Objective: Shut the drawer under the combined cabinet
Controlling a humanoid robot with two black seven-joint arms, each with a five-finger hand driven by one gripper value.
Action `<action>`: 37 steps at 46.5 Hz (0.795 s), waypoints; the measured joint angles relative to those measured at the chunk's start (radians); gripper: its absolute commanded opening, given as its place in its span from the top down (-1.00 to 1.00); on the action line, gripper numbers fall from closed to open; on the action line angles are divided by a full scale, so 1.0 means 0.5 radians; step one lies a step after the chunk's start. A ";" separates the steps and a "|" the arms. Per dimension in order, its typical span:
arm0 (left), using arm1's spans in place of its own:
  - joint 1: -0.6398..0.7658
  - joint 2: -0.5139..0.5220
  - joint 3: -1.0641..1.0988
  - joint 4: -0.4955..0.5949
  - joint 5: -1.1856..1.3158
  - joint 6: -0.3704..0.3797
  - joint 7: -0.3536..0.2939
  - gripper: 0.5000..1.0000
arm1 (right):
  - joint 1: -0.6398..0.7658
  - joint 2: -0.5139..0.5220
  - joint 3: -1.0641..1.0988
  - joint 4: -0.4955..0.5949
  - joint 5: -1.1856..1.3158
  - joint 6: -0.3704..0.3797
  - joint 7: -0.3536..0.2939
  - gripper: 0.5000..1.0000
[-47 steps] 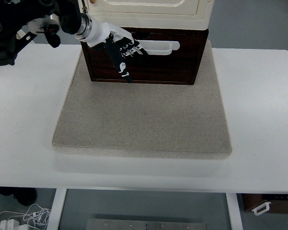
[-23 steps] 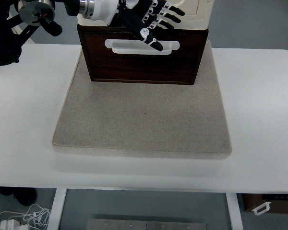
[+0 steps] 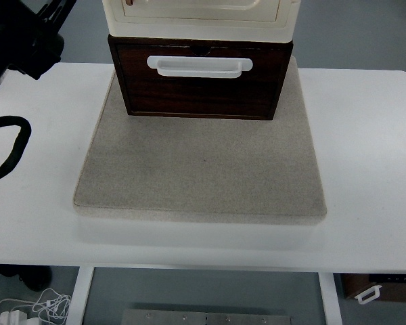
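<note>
The drawer (image 3: 199, 81) is at the top middle of the picture, under the cream cabinet (image 3: 199, 17) that stands on it. Its front is dark brown wood, and a white handle (image 3: 199, 66) runs across the upper part of this front. The drawer front comes a little forward of the cabinet above it, and a thin dark gap shows along its top edge (from this steep angle one cannot tell if the drawer is fully pushed in). Nothing touches the handle or the front.

The cabinet and drawer stand at the far edge of a grey mat (image 3: 203, 162), which is square and thick. The mat lies on a white table (image 3: 372, 149), and the bare part of the mat in front of the drawer holds no object.

The left arm (image 3: 20, 40) shows only as a black part in the upper left corner, well apart from the drawer; its hand is out of the picture, so the state of its fingers cannot be told. A black cable (image 3: 7, 145) makes a loop at the left edge, over the table. The right arm and hand do not show.

Under the table edge, some white cords (image 3: 34, 305) lie on the floor at the lower left.
</note>
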 measured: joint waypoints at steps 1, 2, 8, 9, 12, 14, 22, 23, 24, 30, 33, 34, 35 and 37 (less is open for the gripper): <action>0.000 -0.001 -0.032 0.009 -0.015 0.000 0.000 -0.99 | -0.001 0.000 0.000 0.000 0.000 0.000 0.000 -0.81; 0.000 -0.001 -0.066 0.019 -0.032 0.000 -0.002 -0.99 | 0.000 0.000 0.000 0.000 0.000 0.000 0.000 -0.81; -0.003 0.001 -0.238 0.103 -0.145 0.000 -0.081 -0.99 | 0.000 0.000 0.000 0.000 0.000 -0.001 0.000 -0.81; -0.003 0.004 -0.271 0.127 -0.166 0.000 -0.100 -0.99 | -0.001 0.000 0.000 0.000 0.000 -0.001 0.000 -0.81; -0.004 0.018 -0.365 0.199 -0.225 0.000 -0.128 -0.99 | -0.001 0.000 0.000 0.000 0.000 -0.001 0.000 -0.81; -0.006 0.022 -0.432 0.249 -0.260 0.000 -0.133 -0.99 | 0.000 0.000 0.000 0.000 0.000 -0.001 0.000 -0.81; -0.016 0.058 -0.676 0.437 -0.331 0.000 -0.138 -0.99 | 0.000 0.000 0.000 0.000 0.000 0.000 0.000 -0.81; -0.018 0.067 -0.697 0.467 -0.333 0.000 -0.140 -0.99 | 0.000 0.000 0.000 0.000 0.000 0.000 0.000 -0.81; -0.021 0.075 -0.714 0.494 -0.337 0.000 -0.143 -0.99 | 0.001 0.000 0.000 0.000 0.000 0.000 0.000 -0.81; -0.050 0.134 -0.757 0.695 -0.343 0.000 -0.231 -0.99 | 0.001 0.000 0.000 0.000 0.000 0.001 0.000 -0.81; -0.072 0.170 -0.747 0.794 -0.340 0.000 -0.320 -0.99 | 0.001 0.000 0.000 0.000 0.000 0.001 0.000 -0.81; -0.077 0.182 -0.741 0.824 -0.339 0.000 -0.345 -0.99 | 0.001 0.000 0.000 0.000 0.000 0.001 0.000 -0.81; -0.082 0.197 -0.735 0.860 -0.338 0.000 -0.371 -0.99 | 0.001 0.000 0.000 0.000 0.000 0.001 0.000 -0.81; -0.086 0.217 -0.728 0.915 -0.330 0.000 -0.400 -0.99 | 0.000 0.000 0.000 0.000 0.000 0.000 0.000 -0.81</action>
